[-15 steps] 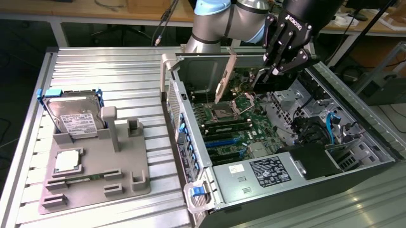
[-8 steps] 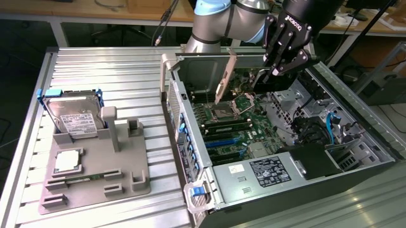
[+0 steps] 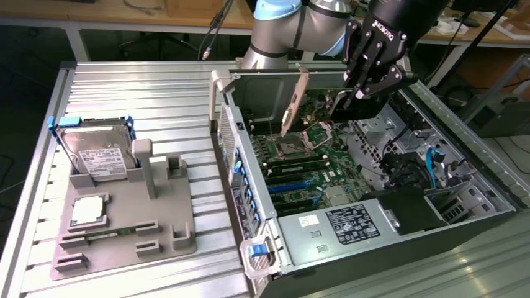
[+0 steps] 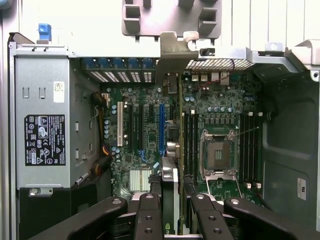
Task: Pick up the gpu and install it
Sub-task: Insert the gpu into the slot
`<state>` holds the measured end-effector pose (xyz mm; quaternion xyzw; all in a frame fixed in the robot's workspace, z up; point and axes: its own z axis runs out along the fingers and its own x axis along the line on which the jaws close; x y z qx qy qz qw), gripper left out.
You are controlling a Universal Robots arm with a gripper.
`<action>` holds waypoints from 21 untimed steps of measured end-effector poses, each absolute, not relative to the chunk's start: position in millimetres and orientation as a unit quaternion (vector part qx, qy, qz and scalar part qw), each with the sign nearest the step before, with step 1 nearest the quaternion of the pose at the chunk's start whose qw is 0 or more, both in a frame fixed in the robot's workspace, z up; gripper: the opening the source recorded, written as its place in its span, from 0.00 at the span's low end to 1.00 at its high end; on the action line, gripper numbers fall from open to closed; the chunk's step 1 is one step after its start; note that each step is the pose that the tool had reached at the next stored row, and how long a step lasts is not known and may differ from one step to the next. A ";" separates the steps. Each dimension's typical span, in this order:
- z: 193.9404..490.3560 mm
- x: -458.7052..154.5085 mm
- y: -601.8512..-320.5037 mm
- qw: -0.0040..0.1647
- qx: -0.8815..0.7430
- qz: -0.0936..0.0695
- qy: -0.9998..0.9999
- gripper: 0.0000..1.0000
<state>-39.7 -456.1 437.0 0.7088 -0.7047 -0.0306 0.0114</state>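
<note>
Exterior view first: the arm's black hand (image 3: 364, 84) is hanging over the open PC case (image 3: 463, 205), up near its far end, and it's clamped on the gpu (image 3: 293, 99). The card is held edge-on and upright above the motherboard (image 3: 311, 167), with its silver bracket toward the case wall at the exterior view's left. Off to the exterior view's left on the ribbed metal desk (image 3: 133, 87) there's a grey fixture tray (image 3: 124, 230) with a hard drive in a blue frame (image 3: 93, 149) standing in it and a CPU (image 3: 88, 211) lying flat.

Wrist view: looking straight down into the case, the hand's fingers (image 4: 148, 215) sit on either side of the gpu (image 4: 170, 185), which you see from its top edge. It hangs over the board just beside the blue PCIe slot (image 4: 161, 127), not seated. The empty CPU socket (image 4: 218, 152) and the power supply (image 4: 44, 130) are on opposite sides of it.
</note>
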 end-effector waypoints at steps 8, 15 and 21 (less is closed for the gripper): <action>436.5 -39.7 -456.1 0.011 0.710 -0.030 -0.703 0.27; 435.9 -39.7 -456.1 0.010 0.712 -0.029 -0.702 0.27; 434.2 -39.7 -456.3 0.010 0.712 -0.029 -0.701 0.27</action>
